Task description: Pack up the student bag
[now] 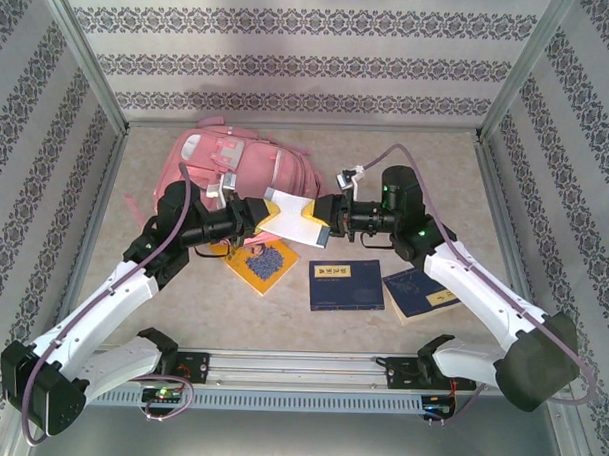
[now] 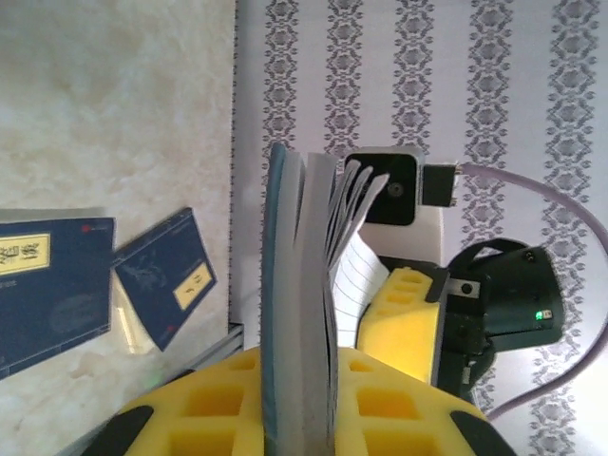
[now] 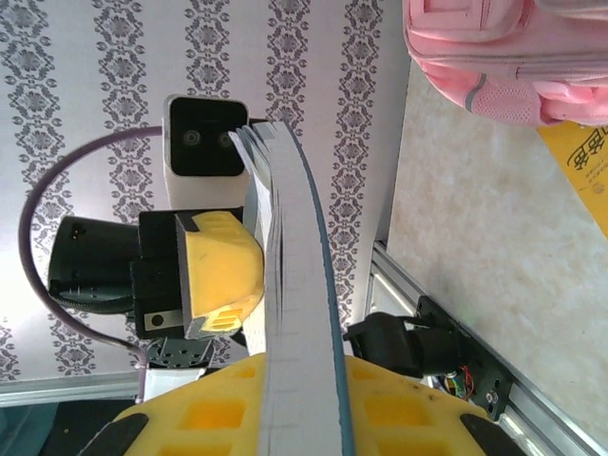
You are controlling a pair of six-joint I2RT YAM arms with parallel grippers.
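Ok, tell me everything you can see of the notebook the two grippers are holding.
The notebook is thin, with a grey-blue soft cover and white lined paper pages. It is held roughly flat in the air above the table, near the pink student bag, clamped at opposite ends by the left gripper and the right gripper. Its loose pages fan apart slightly. Nothing else touches it.

— The pink fabric backpack (image 1: 227,160) loses its near edge behind the left arm (image 1: 184,229) and the grey-covered lined notebook (image 1: 303,226).
— In the right wrist view the top edge cuts it off, and the right edge slices the yellow paperback book (image 3: 581,161).
— From above, the yellow paperback book sits partly under the left arm.
— Left wrist view: the dark blue book with a pale label (image 2: 47,285) runs off the left edge; its label's characters are too small to read
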